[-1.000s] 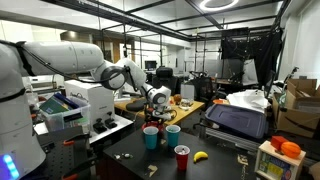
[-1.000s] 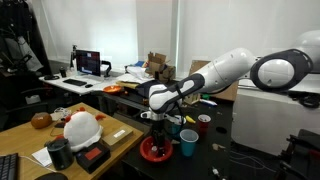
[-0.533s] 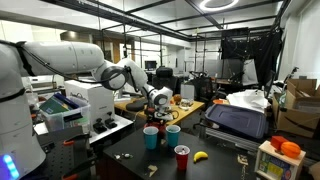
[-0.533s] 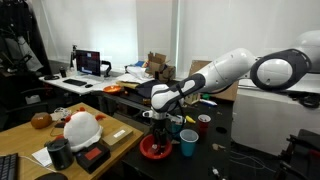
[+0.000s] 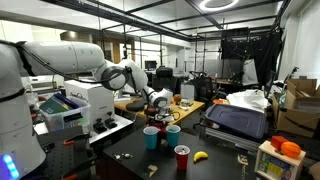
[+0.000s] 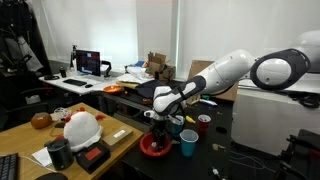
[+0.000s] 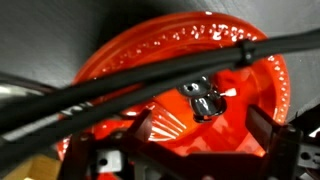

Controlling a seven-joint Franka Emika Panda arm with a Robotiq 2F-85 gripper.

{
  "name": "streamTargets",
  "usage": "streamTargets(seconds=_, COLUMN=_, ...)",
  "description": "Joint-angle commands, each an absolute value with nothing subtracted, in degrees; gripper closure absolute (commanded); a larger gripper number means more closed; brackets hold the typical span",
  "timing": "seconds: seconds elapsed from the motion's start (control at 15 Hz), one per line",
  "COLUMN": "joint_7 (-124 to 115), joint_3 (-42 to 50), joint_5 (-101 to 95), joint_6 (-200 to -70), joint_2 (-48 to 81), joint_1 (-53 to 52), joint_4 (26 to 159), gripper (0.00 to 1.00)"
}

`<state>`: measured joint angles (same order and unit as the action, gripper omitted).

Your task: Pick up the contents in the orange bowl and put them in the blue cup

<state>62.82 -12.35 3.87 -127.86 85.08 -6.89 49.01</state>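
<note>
The arm reaches over the black table (image 6: 245, 160) with its wrist bent down, and the gripper (image 6: 158, 131) hangs directly above the orange bowl (image 6: 155, 148), close to it but not touching as far as can be told. The bowl sits near the edge of the table, and the blue cup (image 6: 188, 144) stands upright just beside it on the table. A red cup (image 6: 203, 124) stands a little further back, near the arm. In the wrist view the orange bowl (image 7: 130, 70) fills almost the whole picture, and a small shiny metal piece (image 7: 203, 100) lies inside it, right of the bowl's middle; what the piece is cannot be made out. The gripper (image 7: 200, 138) comes in from the bottom of that view with its jaws spread wide and empty, one finger (image 7: 140, 130) to the left of the metal piece and the other to the right, both clear of it. A dark cable (image 7: 120, 85) crosses the wrist view in front of the bowl. In an exterior view the gripper (image 5: 158, 114) hovers behind a pair of blue cups, with the red cup (image 5: 182, 157) and a banana (image 5: 200, 156) lying nearer the camera on the same table. A white and orange plush toy (image 6: 80, 127) rests on the wooden desk (image 6: 20, 140) next to the table, well apart from the bowl.
</note>
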Motion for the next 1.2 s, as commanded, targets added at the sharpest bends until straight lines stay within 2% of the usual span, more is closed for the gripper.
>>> streamTargets(seconds=0.0, joint_7=63.85, joint_3=-13.18, joint_5=4.42, joint_6=-130.05, joint_2=85.07, joint_1=-5.85, joint_4=50.72, gripper=0.00)
streamTargets(seconds=0.87, joint_7=66.45, joint_3=-13.75, joint_5=3.59, joint_6=-126.51, joint_2=81.93, joint_1=-5.13, joint_4=54.43, gripper=0.02)
streamTargets(seconds=0.93, joint_7=66.75, joint_3=-13.72, joint_5=3.60, joint_6=-126.19, joint_2=81.73, joint_1=-5.09, joint_4=54.72, gripper=0.25)
streamTargets(seconds=1.0, joint_7=67.27, joint_3=-13.69, joint_5=3.63, joint_6=-125.89, joint_2=81.61, joint_1=-5.05, joint_4=54.94, gripper=0.27)
streamTargets(seconds=1.13, joint_7=68.14, joint_3=-13.70, joint_5=3.67, joint_6=-125.22, joint_2=81.43, joint_1=-4.94, joint_4=55.30, gripper=0.40)
